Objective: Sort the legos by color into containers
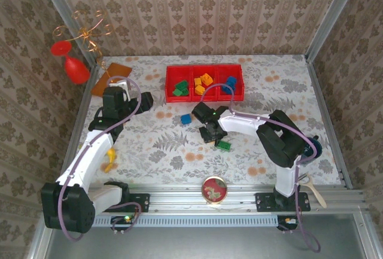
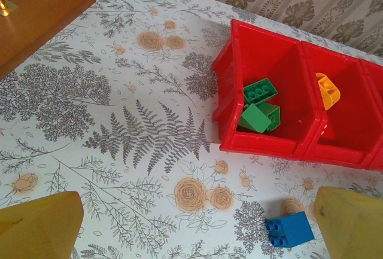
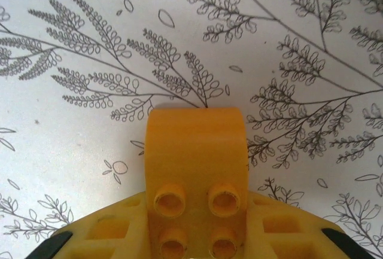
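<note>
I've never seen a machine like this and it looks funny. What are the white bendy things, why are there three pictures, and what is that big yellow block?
The white bendy things are two robot arms bolted to a table. One picture looks down from above. The other two come from little cameras on each arm's wrist, so they look very close.

The arms are sorting toy bricks by color into a red tray with three bins. Green bricks lie in one bin, orange-yellow bricks in the next.

The right hand is holding an orange-yellow brick; that is your big yellow block, seen close up. The left hand is open and holds nothing. A blue brick and a green brick lie on the flowery table.
</note>
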Controlling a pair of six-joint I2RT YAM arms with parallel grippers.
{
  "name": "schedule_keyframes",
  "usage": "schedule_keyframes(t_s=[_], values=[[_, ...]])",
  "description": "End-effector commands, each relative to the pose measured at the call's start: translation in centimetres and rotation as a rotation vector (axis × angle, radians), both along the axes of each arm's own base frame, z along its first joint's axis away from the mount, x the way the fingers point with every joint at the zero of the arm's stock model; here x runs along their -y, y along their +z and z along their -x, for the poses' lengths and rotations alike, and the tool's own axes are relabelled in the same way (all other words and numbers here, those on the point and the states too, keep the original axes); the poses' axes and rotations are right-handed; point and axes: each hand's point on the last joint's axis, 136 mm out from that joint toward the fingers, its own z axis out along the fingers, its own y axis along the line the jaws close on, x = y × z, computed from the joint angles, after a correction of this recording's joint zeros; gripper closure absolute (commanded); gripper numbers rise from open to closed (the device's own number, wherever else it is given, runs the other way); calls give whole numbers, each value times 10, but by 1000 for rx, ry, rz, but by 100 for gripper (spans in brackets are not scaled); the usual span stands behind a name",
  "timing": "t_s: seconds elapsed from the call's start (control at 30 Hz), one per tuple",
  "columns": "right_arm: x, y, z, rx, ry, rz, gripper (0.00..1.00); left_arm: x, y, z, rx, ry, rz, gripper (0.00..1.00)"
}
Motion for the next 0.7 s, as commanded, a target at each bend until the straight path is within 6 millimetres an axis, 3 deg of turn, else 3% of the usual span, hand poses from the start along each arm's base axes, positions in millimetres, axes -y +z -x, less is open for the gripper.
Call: schedule_keyframes(t_s=[0.0, 0.3, 0.67], values=[[-2, 39, -29, 136, -29, -24, 83, -3, -4, -1, -3, 10, 2, 0], [0, 119, -92, 364, -51, -88, 85, -4, -2, 1, 2, 7, -1, 0], [-2, 154, -168, 487, -65, -130, 85, -10, 4, 4, 20, 23, 6, 0]])
